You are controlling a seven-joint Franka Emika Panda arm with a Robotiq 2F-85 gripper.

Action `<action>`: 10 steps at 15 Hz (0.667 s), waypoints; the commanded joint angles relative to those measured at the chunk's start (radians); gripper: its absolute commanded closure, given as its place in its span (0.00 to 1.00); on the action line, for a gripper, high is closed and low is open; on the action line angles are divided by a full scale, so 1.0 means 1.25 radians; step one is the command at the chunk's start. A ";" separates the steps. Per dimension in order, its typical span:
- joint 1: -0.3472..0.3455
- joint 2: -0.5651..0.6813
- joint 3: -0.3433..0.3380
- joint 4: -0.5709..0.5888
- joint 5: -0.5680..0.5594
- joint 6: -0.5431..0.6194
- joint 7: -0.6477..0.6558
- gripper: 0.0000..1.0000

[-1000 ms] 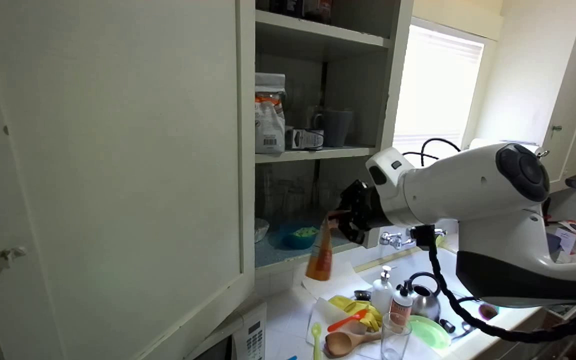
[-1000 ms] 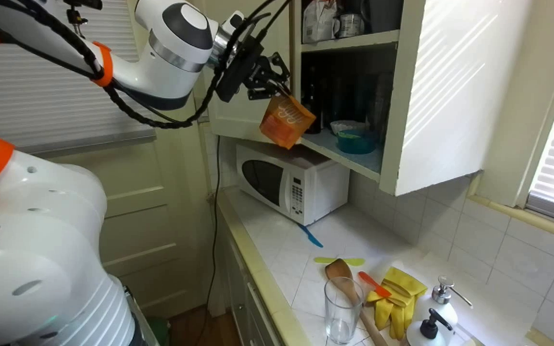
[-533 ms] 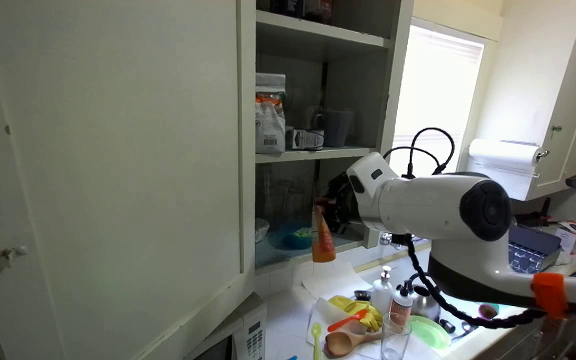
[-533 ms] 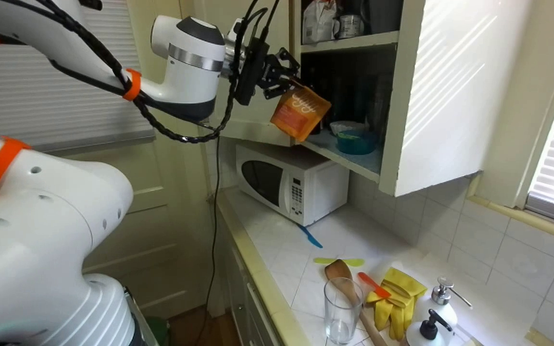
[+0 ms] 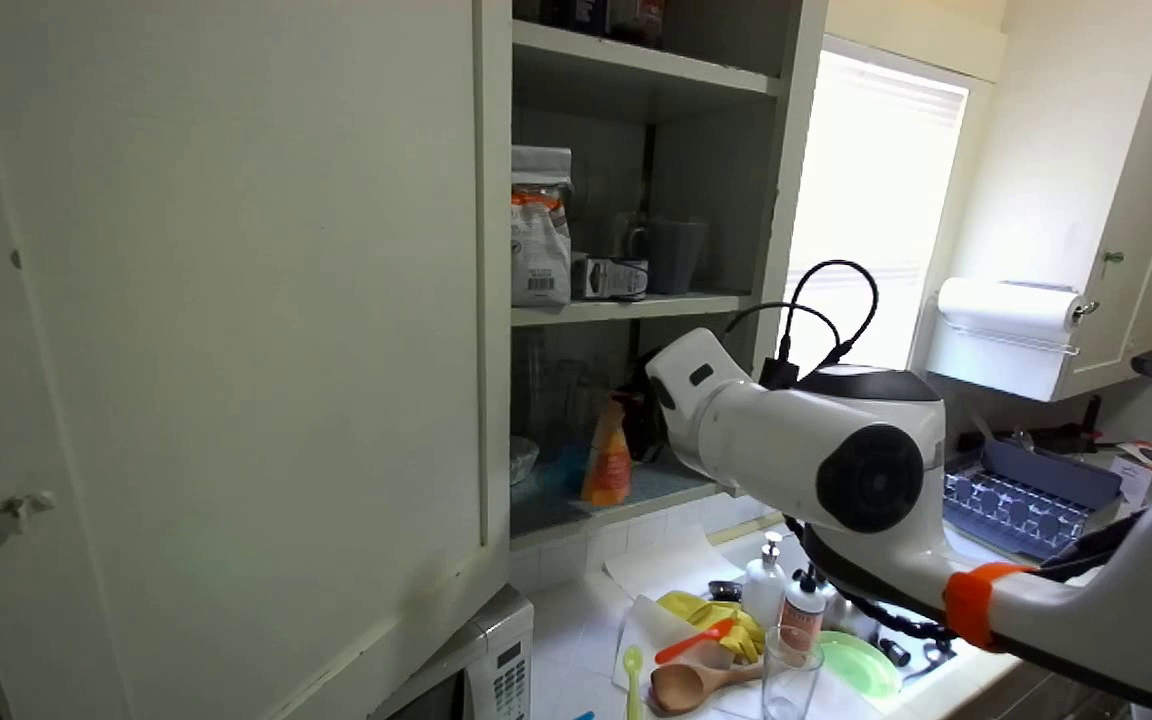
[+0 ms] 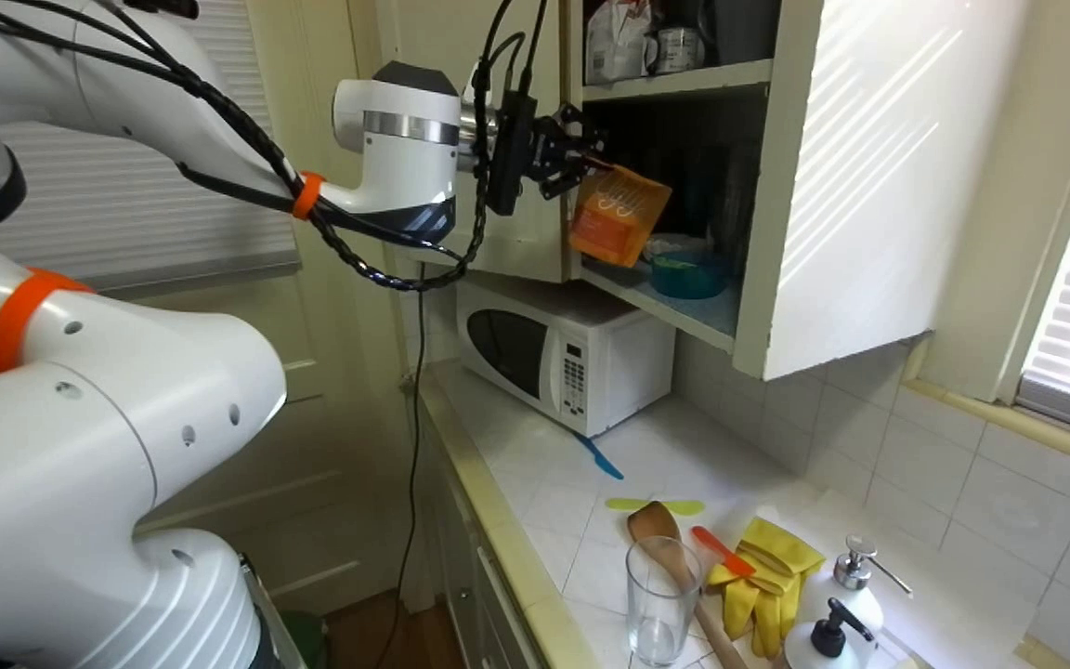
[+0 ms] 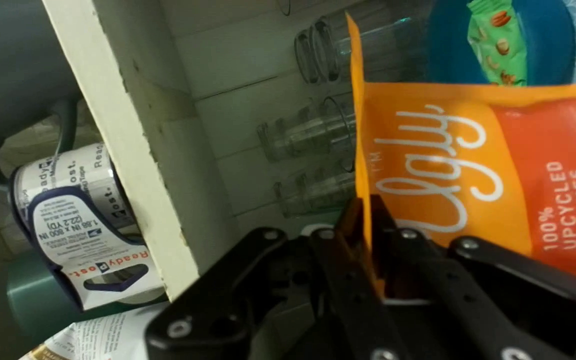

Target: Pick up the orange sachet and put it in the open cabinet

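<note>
The orange sachet (image 5: 608,465) hangs tilted from my gripper (image 5: 639,405) at the mouth of the open cabinet's lowest shelf. It shows its printed face in an exterior view (image 6: 620,218) and in the wrist view (image 7: 448,165). My gripper (image 7: 365,215) is shut on the sachet's top edge, which runs between the fingertips; in an exterior view the gripper (image 6: 593,160) is at the shelf opening's door side. The open cabinet (image 5: 636,309) is white with several shelves, its large door (image 5: 236,300) swung open. Whether the sachet is past the shelf's front edge is hard to tell.
A teal bowl (image 6: 688,275) with a green packet (image 7: 498,45) stands on the lowest shelf, with clear glasses (image 7: 313,135) behind. The shelf above holds a tape roll (image 7: 73,180), a mug and a white bag (image 5: 540,235). A microwave (image 6: 572,353) stands below.
The arm has carried the sachet toward the cabinet and slightly up, from in front of the opening to the lowest shelf's mouth. The gripper has stayed shut on it.
</note>
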 commanded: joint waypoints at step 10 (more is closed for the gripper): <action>-0.077 -0.008 0.086 0.050 0.231 0.087 -0.251 0.98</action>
